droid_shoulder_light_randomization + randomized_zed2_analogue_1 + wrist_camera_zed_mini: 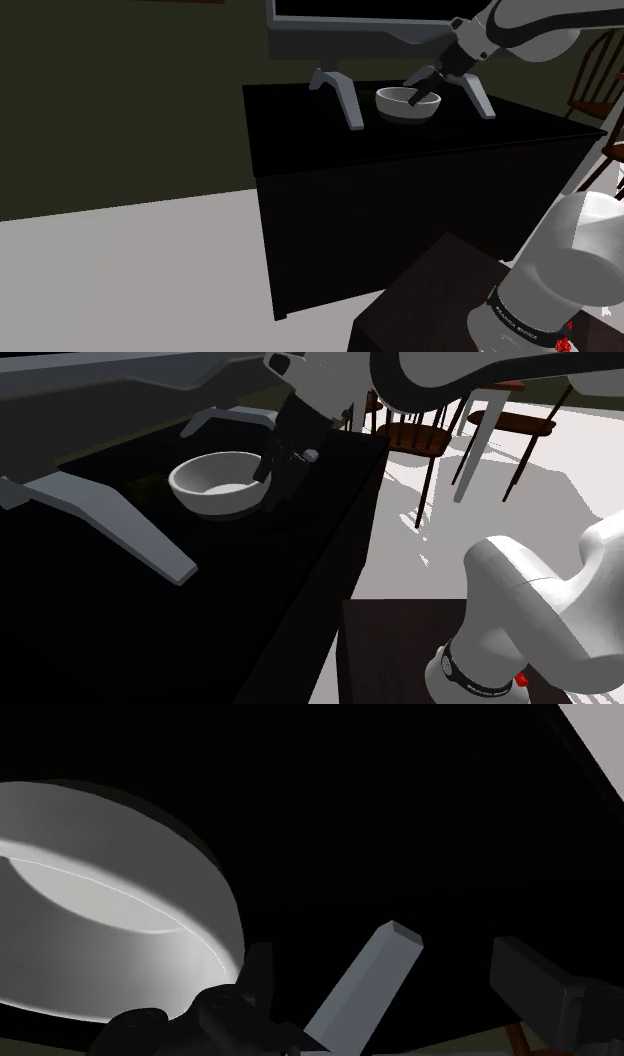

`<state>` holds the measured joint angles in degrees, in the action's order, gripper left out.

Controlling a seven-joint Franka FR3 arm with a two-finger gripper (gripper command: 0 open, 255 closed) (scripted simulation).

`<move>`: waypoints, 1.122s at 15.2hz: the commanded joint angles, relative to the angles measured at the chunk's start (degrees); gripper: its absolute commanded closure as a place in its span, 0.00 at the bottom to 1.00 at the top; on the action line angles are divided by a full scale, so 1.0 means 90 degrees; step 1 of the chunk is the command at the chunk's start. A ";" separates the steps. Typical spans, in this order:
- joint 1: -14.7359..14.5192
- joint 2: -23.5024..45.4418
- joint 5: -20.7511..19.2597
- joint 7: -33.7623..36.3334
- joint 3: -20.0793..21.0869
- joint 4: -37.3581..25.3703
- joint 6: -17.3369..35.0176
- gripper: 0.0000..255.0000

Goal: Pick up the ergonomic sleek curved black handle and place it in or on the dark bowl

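A pale grey bowl [405, 104] [215, 482] [100, 904] stands on the black cabinet [330, 140] beneath a screen on slanted grey legs. My gripper [424, 88] [275, 452] [390, 1004] hangs at the bowl's rim, on the side toward the shoulder view's right. Its fingers stand wide apart, with only a distant grey leg [368, 989] showing between them. A black lumpy curved shape, apparently the handle [190, 1022], sits right beside one finger, close to the bowl's outer wall. I cannot tell whether it touches the finger or the bowl. A dark finger [424, 99] crosses the bowl's rim in the shoulder view.
The screen's grey legs [338, 95] [110, 517] flank the bowl on the cabinet top. Wooden chairs [420, 427] and a white table leg [478, 432] stand beyond the cabinet. My dark stand [420, 310] is in the shoulder view's lower right.
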<state>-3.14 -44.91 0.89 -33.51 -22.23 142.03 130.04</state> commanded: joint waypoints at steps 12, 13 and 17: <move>-0.0321 0.0430 0.0167 -0.0371 -0.0333 0.0240 0.1040 0.00; -0.0321 0.0430 0.0167 -0.0371 -0.0333 0.0240 0.1040 0.00; -0.0321 0.0429 0.0167 -0.0371 -0.0333 0.0240 0.1038 1.00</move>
<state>-6.03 -41.05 2.39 -36.85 -25.22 144.19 139.39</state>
